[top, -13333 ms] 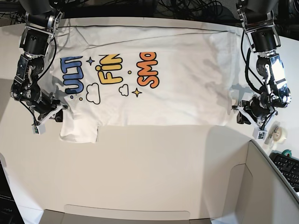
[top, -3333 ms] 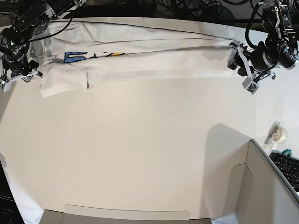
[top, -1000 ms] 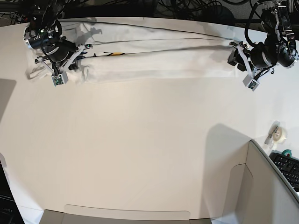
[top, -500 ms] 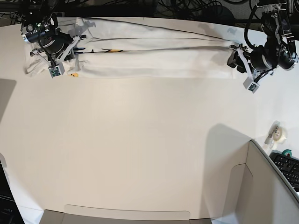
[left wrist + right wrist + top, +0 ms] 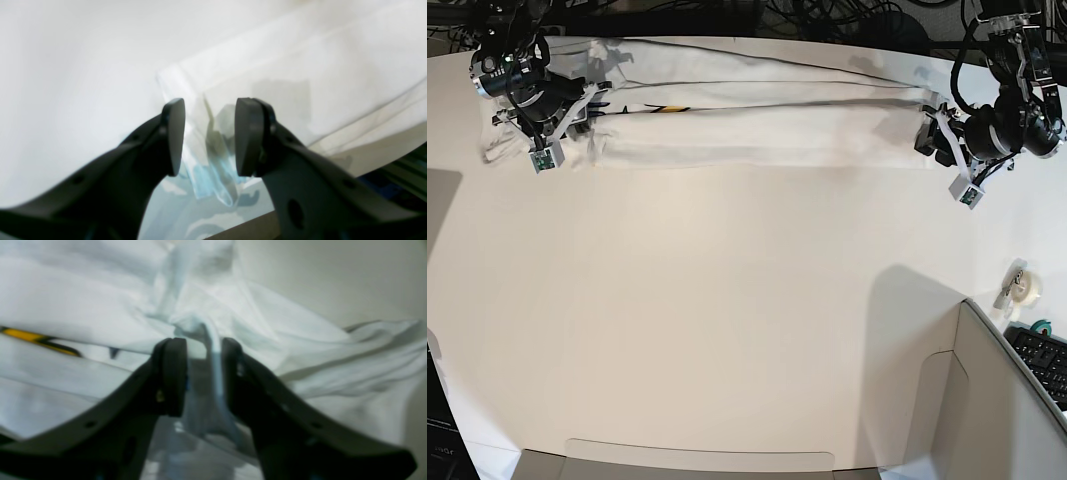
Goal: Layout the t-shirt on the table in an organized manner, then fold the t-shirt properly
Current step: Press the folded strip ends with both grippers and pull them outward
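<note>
T-shirt (image 5: 757, 125) folded into a long band at the tabletop's (image 5: 727, 330) far edge.
Left hand (image 5: 208, 136) stood spread over its corner; right hand (image 5: 203, 373) parted around a fold; cables behind.

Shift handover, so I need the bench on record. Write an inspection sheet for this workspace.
Surface: white table, curved far edge.
Job's things: t-shirt folded into a long narrow band along the far edge; a sliver of yellow print shows.
Clutter: tape roll and keyboard at one side.
Grippers: left gripper open astride the shirt's corner; right gripper parted around bunched cloth, grip unclear.
Cables: black bundle behind the table.
Surroundings: grey-white box panels at the near edge.
</note>
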